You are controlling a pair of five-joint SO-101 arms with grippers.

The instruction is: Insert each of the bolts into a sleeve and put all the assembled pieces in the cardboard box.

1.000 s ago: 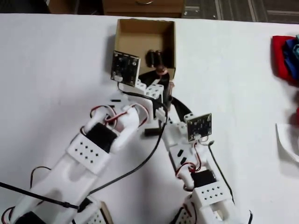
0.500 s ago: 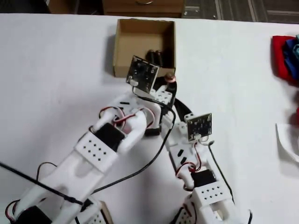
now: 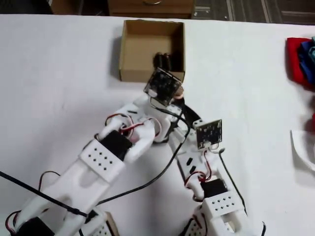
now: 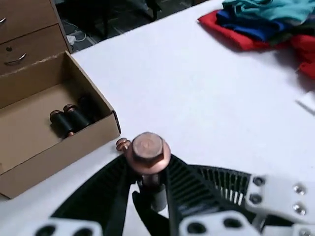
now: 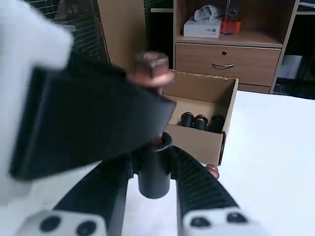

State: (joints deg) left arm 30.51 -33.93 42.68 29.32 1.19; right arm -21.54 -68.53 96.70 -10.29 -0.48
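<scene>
— What was nearest you?

— The two arms, side by side on the white desk (image 3: 59, 73), both leaning in toward one spot. The right gripper (image 5: 153, 164) was clamped on a black sleeve (image 5: 153, 181), which it held upright.

— And the left one?

— The left gripper (image 4: 149, 173) was pinched tight on the bolt (image 4: 147, 147), just under its copper hex head. It held the bolt straight above the sleeve. The shank met the sleeve's mouth, but I couldn't tell how deep it sat.

— Anything loose on the desk?

— A small copper piece (image 4: 123, 144) lay just beside the grippers, between them and the box. It might have been another bolt's head, but it was too small to be sure.

— And the box?

— The box (image 3: 129, 59) stood just past the grippers, open at the top. Three finished pieces (image 4: 69, 118), black sleeves with copper ends, lay together inside. They were against one wall, near a corner.

— Anything farther off?

— Red and blue cloths (image 3: 300, 54) were heaped at the right edge of the desk, well apart from the box. Behind the desk stood wooden drawers (image 5: 224, 61).
</scene>
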